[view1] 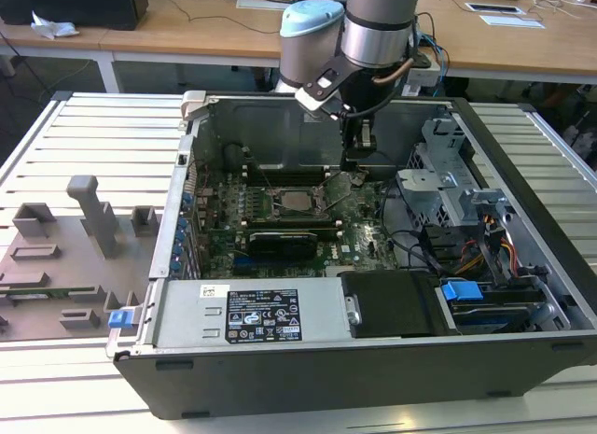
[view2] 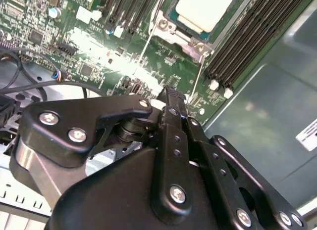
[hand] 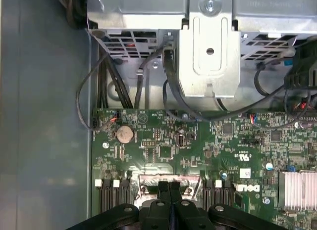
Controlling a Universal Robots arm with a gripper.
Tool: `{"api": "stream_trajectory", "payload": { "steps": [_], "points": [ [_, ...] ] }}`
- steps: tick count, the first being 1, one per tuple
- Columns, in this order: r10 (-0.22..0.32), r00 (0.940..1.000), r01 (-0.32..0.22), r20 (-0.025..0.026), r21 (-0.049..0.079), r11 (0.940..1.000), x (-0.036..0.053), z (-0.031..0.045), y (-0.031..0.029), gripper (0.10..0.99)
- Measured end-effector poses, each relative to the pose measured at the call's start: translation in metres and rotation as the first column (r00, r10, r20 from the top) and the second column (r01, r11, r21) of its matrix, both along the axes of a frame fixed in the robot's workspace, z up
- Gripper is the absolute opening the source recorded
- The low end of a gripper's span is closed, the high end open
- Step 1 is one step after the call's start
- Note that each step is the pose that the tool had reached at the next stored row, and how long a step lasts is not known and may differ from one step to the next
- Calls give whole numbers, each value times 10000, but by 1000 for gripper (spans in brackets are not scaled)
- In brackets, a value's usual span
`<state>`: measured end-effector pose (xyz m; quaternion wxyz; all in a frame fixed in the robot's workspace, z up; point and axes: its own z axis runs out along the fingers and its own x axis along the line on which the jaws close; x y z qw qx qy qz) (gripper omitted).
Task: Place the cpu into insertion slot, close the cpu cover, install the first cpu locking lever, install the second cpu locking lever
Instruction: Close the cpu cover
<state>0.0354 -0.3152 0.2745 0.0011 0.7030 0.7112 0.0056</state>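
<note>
Hovering centre-frame beside the insertion slot (view1: 276, 208), the gripper (view1: 352, 175) is pinching shut, empty. The cpu (view2: 205, 10) is sitting seated, so the gripper is probably closed for pushing.

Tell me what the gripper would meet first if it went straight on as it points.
Probably the green motherboard just beside the insertion slot, close to a thin locking lever. How near the gripper is, I cannot tell.

Pale slatted metal worktable (view1: 84, 126), long wooden desks (view1: 187, 28) behind, papers (view1: 511, 21) on one, even bright light.
</note>
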Motion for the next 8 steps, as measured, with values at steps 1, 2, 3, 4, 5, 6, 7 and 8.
{"api": "stream_trajectory", "payload": {
  "steps": [1, 2, 3, 4, 5, 6, 7, 8],
  "points": [
    [-1, 10000, 1, -10, 0, 10000, 29, -1, 2, 106],
    [-1, 10000, 1, -15, -1, 10000, 51, -2, 3, 106],
    [0, 10000, 0, -20, -3, 10000, 70, -3, 5, 106],
    [1, 10000, -1, -25, -3, 10000, 91, -3, 6, 106],
    [0, 10000, 0, -30, -4, 10000, 111, -4, 7, 106],
    [-2, 10000, 2, -34, -6, 10000, 130, -4, 9, 106],
    [-2, 10000, 1, -39, -7, 10000, 150, -5, 10, 106],
    [1, 10000, -1, -47, -9, 10000, 181, -7, 13, 106]
  ]
}}
